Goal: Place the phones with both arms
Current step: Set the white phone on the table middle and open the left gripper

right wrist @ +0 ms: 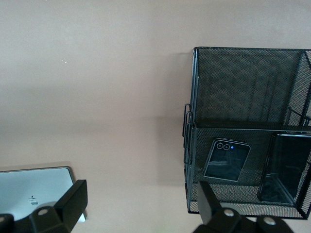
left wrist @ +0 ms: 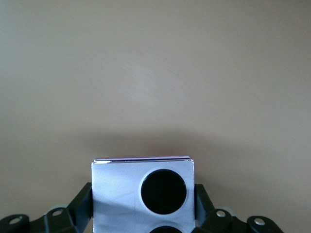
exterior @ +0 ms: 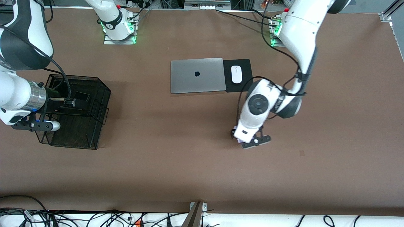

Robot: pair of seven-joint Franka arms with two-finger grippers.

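Note:
A lavender-white phone (left wrist: 116,194) with black camera circles sits between the fingers (left wrist: 83,201) of my left gripper (left wrist: 143,204), which is shut on its two side edges. That gripper (exterior: 240,139) hangs low over bare table, nearer the front camera than the mouse pad, and I cannot tell if the phone touches the table. A black mesh basket (exterior: 101,104) at the right arm's end holds a small squarish black phone (right wrist: 227,159) beside a long slim black phone (right wrist: 286,167). My right gripper (right wrist: 141,206) is open and empty, high up by the basket's (right wrist: 194,126) edge.
A closed grey laptop (exterior: 197,75) lies mid-table, also in the right wrist view (right wrist: 34,191). Beside it, toward the left arm's end, a white mouse (exterior: 236,74) rests on a black pad (exterior: 244,85). Cables run along the table's front edge.

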